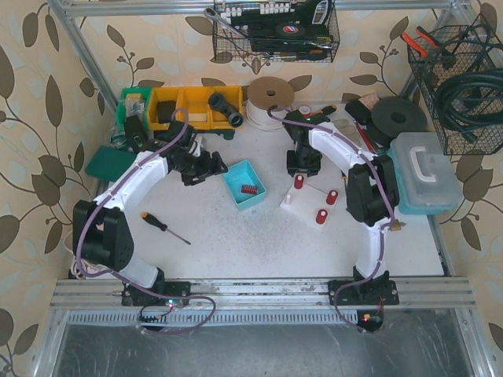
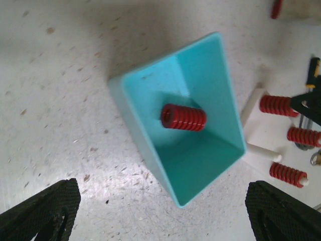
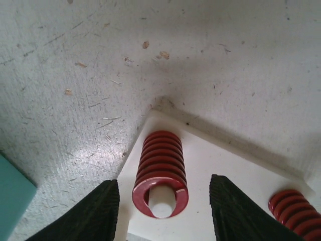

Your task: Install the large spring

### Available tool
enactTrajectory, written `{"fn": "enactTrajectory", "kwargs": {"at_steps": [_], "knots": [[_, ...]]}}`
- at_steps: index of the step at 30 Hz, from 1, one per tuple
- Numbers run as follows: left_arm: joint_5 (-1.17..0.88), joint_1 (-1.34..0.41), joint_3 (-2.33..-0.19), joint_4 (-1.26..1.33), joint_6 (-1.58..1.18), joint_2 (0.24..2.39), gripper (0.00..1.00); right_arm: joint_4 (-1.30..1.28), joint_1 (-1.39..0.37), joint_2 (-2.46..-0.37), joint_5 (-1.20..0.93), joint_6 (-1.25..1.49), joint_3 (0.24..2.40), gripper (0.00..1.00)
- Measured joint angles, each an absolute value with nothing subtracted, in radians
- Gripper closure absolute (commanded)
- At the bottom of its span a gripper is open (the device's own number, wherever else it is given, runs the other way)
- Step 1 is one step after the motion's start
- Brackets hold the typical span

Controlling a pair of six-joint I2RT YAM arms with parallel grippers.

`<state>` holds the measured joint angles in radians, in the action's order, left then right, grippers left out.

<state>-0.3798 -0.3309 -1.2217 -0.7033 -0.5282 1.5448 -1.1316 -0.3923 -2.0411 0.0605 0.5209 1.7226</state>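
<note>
Fingers [image 3: 95,216] of your right gripper [image 3: 164,188] are standing apart and released, gripping nothing. Between them a red spring [image 3: 159,160] is sitting upright over a white peg [image 3: 161,206], with a clear gap showing on each side, so neither pad is touching the coils. The peg's tip is showing inside the top coil. Under the spring, the white base plate [image 3: 220,160] is lying flat on the table [image 3: 75,75], one corner pointing ahead of the fingers. Off to the right finger's outer side, a second spring [image 3: 296,208] is standing on the same plate. Beyond the left finger's outer side, an edge of the teal bin [image 3: 12,191] is just showing.

Your left gripper [image 2: 163,193] is hanging with its fingers [image 2: 45,213] spread wide and released. Ahead of them, between the two tips, the teal bin is sitting on the table, and a loose spring [image 2: 183,117] is lying on its side on the bin floor. Past the right finger, the base plate is carrying three springs on pegs.

From above, you are keeping both grippers well apart, with the bin between them. An orange-handled screwdriver [image 1: 165,227] is lying behind the left gripper, towards the arm bases.
</note>
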Motion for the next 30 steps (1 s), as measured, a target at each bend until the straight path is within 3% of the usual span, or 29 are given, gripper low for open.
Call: {"fn": "enactTrajectory", "kwargs": {"at_steps": [2, 8, 10, 11, 12, 14, 20, 24, 30], "knots": [[-0.364, -0.359, -1.263, -0.718, -0.49, 1.546, 0.11, -1.135, -0.392, -2.028, 0.06, 0.519, 1.723, 0.45], [-0.316, -0.459, -1.402, -0.739, -0.261, 1.574, 0.33, -1.157, -0.39, -1.859, 0.053, 0.511, 1.683, 0.35], [-0.323, -0.492, -1.419, -0.733, -0.12, 1.583, 0.34, -1.163, -0.39, -1.745, 0.049, 0.506, 1.632, 0.27], [-0.325, -0.507, -1.419, -0.732, -0.043, 1.584, 0.35, -1.166, -0.39, -1.687, 0.048, 0.501, 1.606, 0.17], [-0.323, -0.524, -1.419, -0.733, 0.031, 1.586, 0.38, -1.168, -0.389, -1.628, 0.048, 0.494, 1.579, 0.09], [-0.321, -0.555, -1.419, -0.728, 0.186, 1.594, 0.46, -1.173, -0.386, -1.526, 0.05, 0.484, 1.532, 0.03], [-0.337, -0.583, -1.446, -0.732, 0.531, 1.707, 0.65, -1.177, -0.35, -1.345, 0.064, 0.459, 1.415, 0.02], [-0.343, -0.582, -1.498, -0.752, 0.659, 1.831, 0.66, -1.17, -0.329, -1.249, 0.072, 0.451, 1.333, 0.02], [-0.341, -0.582, -1.561, -0.809, 0.787, 1.937, 0.57, -1.167, -0.31, -1.117, 0.072, 0.45, 1.213, 0.03]]}}
